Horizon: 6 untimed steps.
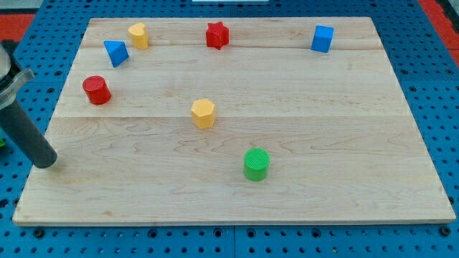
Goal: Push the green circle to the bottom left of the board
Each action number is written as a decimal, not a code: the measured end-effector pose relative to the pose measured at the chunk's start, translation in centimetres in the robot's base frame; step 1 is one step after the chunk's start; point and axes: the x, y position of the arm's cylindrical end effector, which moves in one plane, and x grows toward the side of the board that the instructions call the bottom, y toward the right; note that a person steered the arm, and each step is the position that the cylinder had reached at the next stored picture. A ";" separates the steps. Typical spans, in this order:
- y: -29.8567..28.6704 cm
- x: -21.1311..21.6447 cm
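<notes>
Rod and tip come first at the view's left edge: the dark rod (25,132) is seen slanting down from the upper left corner, and my tip (46,162) is set at the left margin of the wooden board (323,143), far to the left of the green circle (256,164) and at almost the same height in the view. No jaws are carried by this arm, so nothing is held or clamped; the tip is shown touching no block.

All other places are given from the green circle, which is found slightly right of the board's middle, in its lower half, well clear of the bottom edge and far from the bottom left corner. The red cylinder (96,90) is placed far to its upper left, near the board's left edge. The blue triangular block (115,52) is seen farther up from the circle and a little nearer to it, with the yellow block (138,35) just beside it to the right, close to the top edge. The yellow hexagonal block (204,113) is the nearest to the circle, up and to its left, apart from it. The red star (216,35) is set high above the circle, slightly left. The blue cube (322,39) is found up and to the circle's right, near the top edge.
</notes>
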 end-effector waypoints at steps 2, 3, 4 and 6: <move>1.3 -0.4; 2.5 -1.0; 9.1 -0.3; 20.7 0.5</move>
